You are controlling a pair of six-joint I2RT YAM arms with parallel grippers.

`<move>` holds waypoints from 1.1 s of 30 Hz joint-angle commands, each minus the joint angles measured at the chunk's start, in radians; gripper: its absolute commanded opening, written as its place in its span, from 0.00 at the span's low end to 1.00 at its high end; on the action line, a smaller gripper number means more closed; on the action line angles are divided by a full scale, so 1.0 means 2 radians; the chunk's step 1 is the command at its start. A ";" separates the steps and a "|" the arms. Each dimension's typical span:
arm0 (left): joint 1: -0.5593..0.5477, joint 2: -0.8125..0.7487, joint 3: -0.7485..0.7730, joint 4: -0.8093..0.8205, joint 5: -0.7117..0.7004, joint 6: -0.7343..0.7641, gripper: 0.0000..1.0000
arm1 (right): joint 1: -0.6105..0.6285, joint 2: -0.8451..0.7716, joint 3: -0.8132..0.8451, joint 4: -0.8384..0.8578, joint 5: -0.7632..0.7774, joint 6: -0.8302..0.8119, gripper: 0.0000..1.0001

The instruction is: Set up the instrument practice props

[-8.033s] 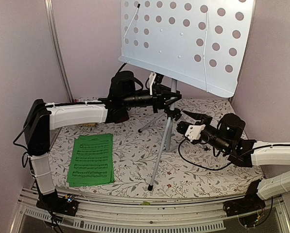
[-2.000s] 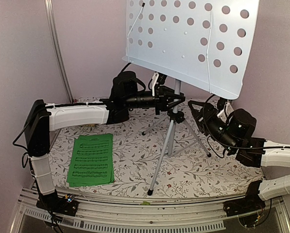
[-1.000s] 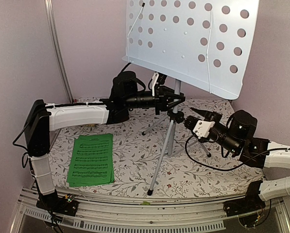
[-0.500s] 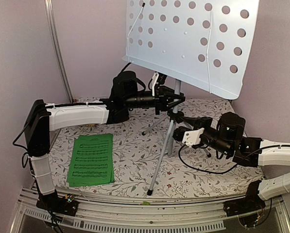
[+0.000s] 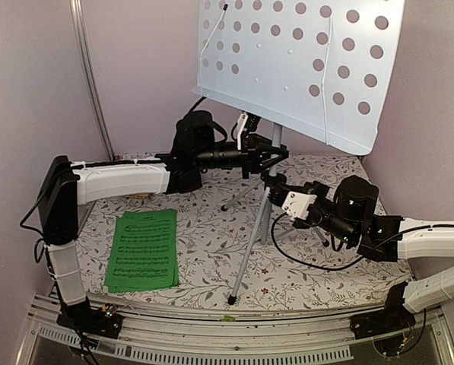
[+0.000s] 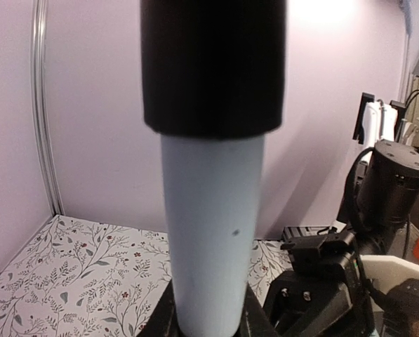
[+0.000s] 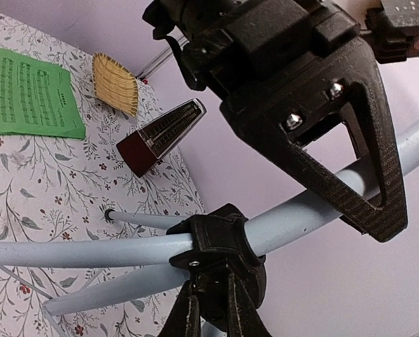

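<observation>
- Music stand [image 5: 303, 68] upright at mid-counter [image 5: 204, 236]; its pole [image 5: 263, 217] is vertical and the tripod legs are spread.
- Left pincer [image 5: 266, 158] comes in from the left and is clamped on the pole just under the tray.
- Right pincer [image 5: 280, 190] comes in from the right at the tripod collar [image 7: 220, 246], just below the left one. Its fingers are closed on the collar's knob; cannot tell how tightly.
- Key relation: the pole's long axis runs up-down, crosswise to both pincers. Right arm is nearer the legs.
- Green booklet [image 5: 143, 249] lies flat at near left, well apart from the stand; left arm is nearer it.
- Metronome [image 7: 160, 137] sits at far left, near the straw mat [image 7: 116, 93].
</observation>
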 commanded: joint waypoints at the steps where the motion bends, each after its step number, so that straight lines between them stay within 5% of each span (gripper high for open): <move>1: 0.011 -0.012 0.030 0.049 -0.011 -0.020 0.00 | 0.004 -0.006 0.008 0.008 0.024 0.154 0.00; 15: 0.011 -0.009 0.031 0.052 -0.010 -0.023 0.00 | 0.004 -0.026 -0.004 -0.017 0.040 0.680 0.00; 26: 0.010 -0.008 0.027 0.060 -0.007 -0.029 0.00 | 0.003 -0.034 -0.034 -0.013 0.035 1.202 0.00; 33: 0.009 -0.008 0.024 0.064 -0.007 -0.030 0.00 | 0.004 -0.013 -0.033 -0.003 -0.006 1.420 0.00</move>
